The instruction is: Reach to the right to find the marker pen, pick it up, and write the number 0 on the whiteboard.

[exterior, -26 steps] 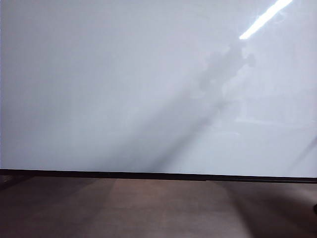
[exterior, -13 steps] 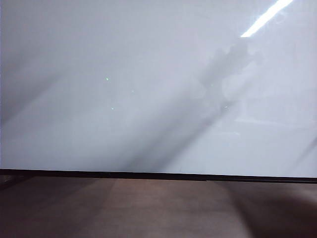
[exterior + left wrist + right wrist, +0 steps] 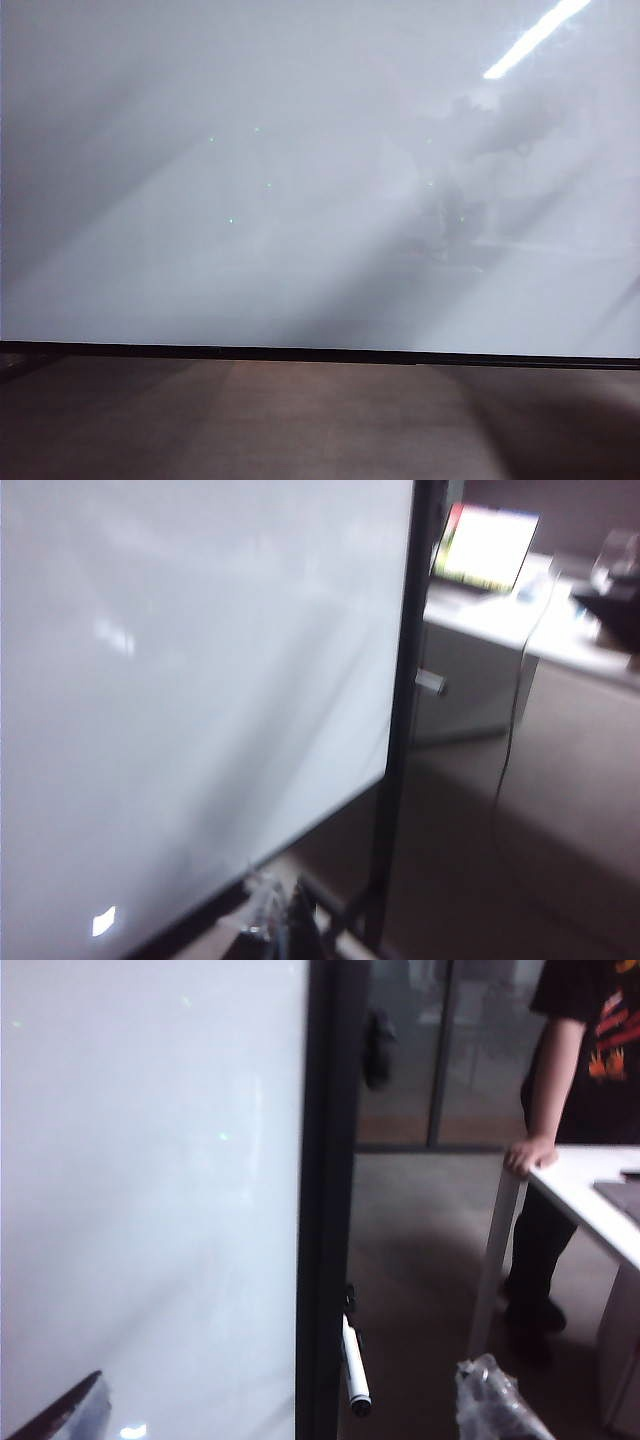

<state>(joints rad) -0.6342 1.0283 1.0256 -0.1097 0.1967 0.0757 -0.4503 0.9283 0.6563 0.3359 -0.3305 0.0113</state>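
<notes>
Both by whiteboard [image 3: 200,200]: right gripper [image 3: 280,1410] apparently spread, left gripper [image 3: 285,925] unclear.

The whiteboard [image 3: 200,250] is pale and grey, with a bright glare streak at the upper right of the exterior view and soft diagonal shadows across it. The floor [image 3: 320,420] is dark. Both wrist views are blurred.

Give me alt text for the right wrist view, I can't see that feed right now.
A white marker pen with a black tip hangs beside the black frame edge of the whiteboard, which fills one side of the picture. Beyond it a person in a black shirt rests a hand on a white table; the right gripper itself is partly visible.
</notes>
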